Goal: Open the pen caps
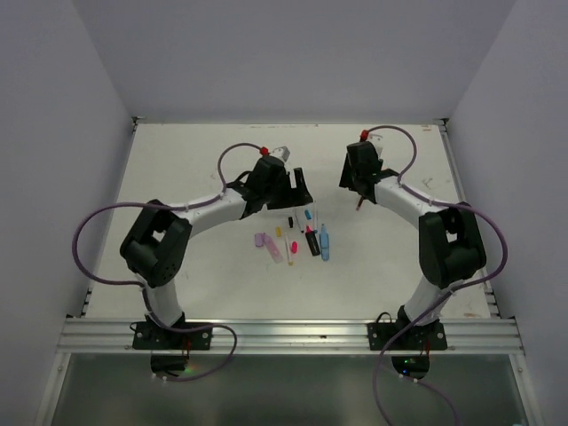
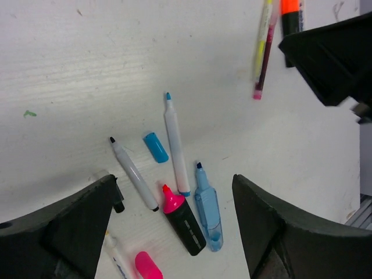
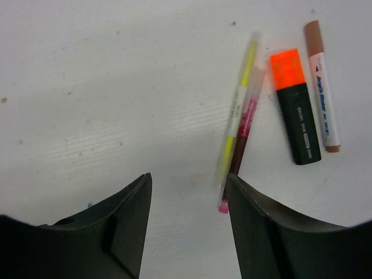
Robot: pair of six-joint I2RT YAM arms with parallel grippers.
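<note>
Blue cap (image 2: 156, 147): off, loose beside a white pen (image 2: 176, 148).
Pink cap (image 2: 148, 265): off, near a pink-tipped highlighter (image 2: 185, 224).
Left gripper (image 2: 175, 192): fingers spread, empty.
Right gripper (image 3: 189, 180): fingers spread, empty.

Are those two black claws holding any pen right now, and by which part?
Nothing is held: the left gripper and the right gripper both stand open and empty above the scattered coloured pens.
</note>
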